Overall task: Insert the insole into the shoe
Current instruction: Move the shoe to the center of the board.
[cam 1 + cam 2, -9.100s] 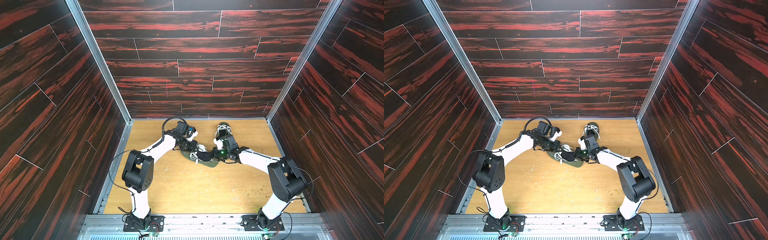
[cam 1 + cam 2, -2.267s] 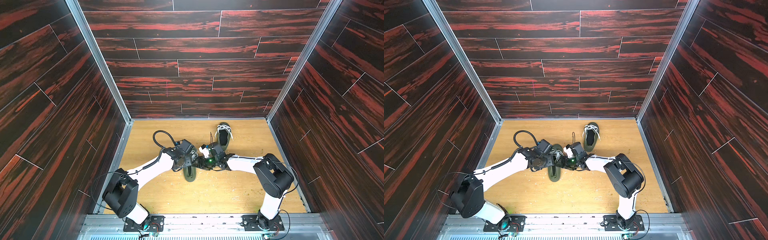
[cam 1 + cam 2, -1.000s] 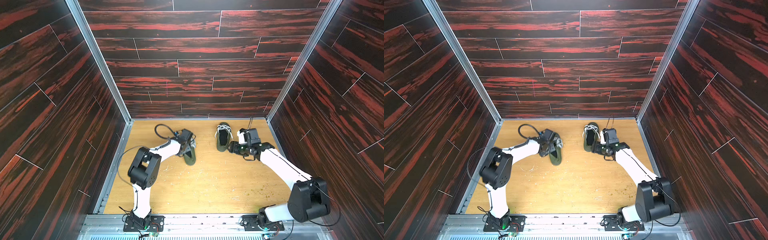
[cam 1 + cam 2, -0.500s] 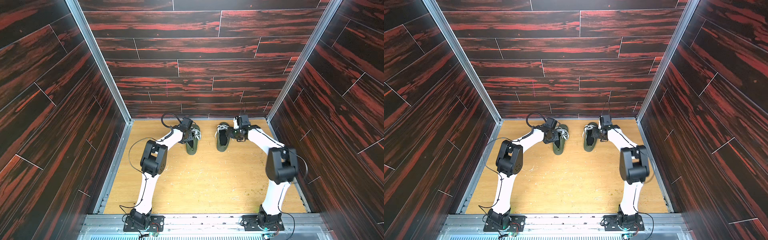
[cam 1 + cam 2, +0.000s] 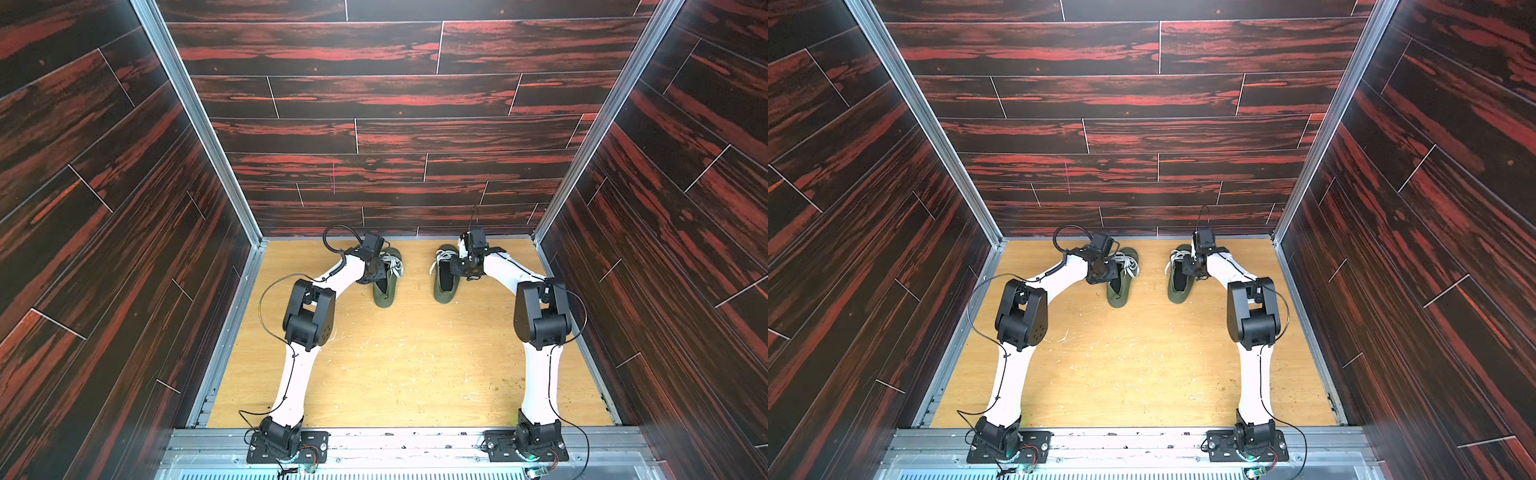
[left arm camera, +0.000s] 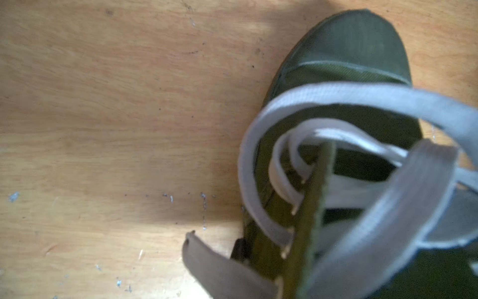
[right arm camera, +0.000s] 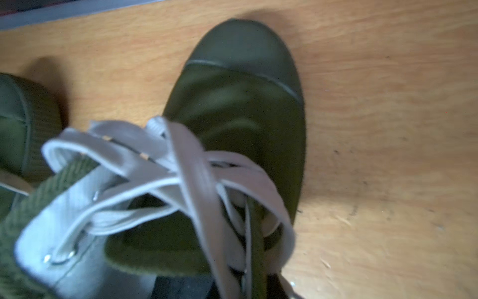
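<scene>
Insole (image 5: 446, 277)? Where?
— Dark bit inside the shoe (image 5: 444, 296) by my right gripper (image 5: 456, 266), I think. Light, bendy; pinch its heel end. Left gripper (image 5: 377, 272) pinches the other shoe (image 5: 384, 297) tight; right, can't tell.

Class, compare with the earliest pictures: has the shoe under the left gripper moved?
Yes. The shoe has moved toward the back wall.

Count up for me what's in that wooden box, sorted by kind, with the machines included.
Green shoes with white laces: 2, the left shoe and the right shoe.
Robot arms: 2, the left arm and the right arm.
Total: 4.
</scene>
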